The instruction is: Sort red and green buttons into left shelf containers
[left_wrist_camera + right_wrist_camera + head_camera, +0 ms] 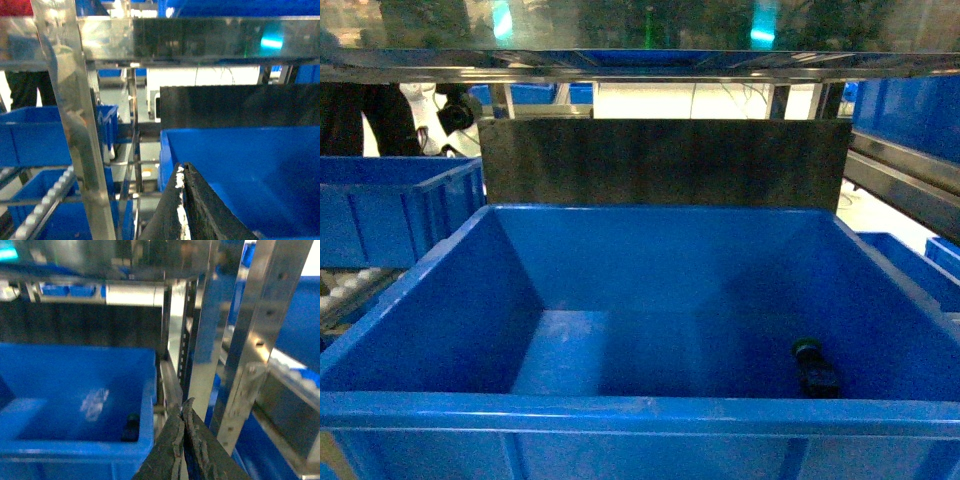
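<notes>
A large blue bin (620, 300) fills the centre of the head view, with a dark panel (665, 162) standing behind its far rim. On the bin floor at the lower right lies one green-capped button (814, 365), alone near the right wall. In the left wrist view the left pincer (183, 200) sits at the bottom centre, jaws pressed together on nothing. The right pincer (182, 440) is likewise closed and empty, beside a metal shelf post (250, 355).
</notes>
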Tool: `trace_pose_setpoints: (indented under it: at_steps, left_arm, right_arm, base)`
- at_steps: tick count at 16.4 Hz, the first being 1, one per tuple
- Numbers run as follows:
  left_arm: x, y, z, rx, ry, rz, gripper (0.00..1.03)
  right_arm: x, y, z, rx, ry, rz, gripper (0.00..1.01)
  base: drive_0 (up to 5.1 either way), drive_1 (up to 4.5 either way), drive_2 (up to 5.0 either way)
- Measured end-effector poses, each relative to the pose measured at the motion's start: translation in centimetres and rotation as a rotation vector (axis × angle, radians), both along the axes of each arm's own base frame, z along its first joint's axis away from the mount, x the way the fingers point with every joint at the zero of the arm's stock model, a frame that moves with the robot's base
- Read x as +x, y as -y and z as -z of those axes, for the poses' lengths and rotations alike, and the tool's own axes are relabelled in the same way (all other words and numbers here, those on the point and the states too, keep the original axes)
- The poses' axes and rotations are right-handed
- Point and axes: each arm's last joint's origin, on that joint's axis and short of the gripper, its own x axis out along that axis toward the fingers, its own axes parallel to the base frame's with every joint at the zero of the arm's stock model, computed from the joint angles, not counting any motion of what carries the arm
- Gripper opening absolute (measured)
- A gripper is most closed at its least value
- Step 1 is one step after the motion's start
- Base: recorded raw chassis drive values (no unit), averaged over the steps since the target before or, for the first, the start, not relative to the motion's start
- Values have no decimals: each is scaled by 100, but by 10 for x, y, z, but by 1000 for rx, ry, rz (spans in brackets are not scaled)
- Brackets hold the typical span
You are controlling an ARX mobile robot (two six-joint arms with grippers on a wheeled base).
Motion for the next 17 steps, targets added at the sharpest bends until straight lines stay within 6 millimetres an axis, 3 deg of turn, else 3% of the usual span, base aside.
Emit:
trace_pose_setpoints:
  at_steps: [2,10,11,17]
  left_arm:
    - [-8,0,2,0,2,0,2]
    - [-8,0,2,0,0,0,4]
    - [-8,0,2,0,1,0,15]
    - [-8,0,2,0,0,0,71]
  right_arm:
    - [-1,0,-1,0,12,0,2]
    - [-1,0,-1,0,15,-5,2]
    - [-1,0,-1,0,15,-5,7]
    - [-1,0,-1,0,15,-5,64]
  base:
    - [0,0,0]
    - [0,0,0]
    - [0,0,0]
    - [0,0,0]
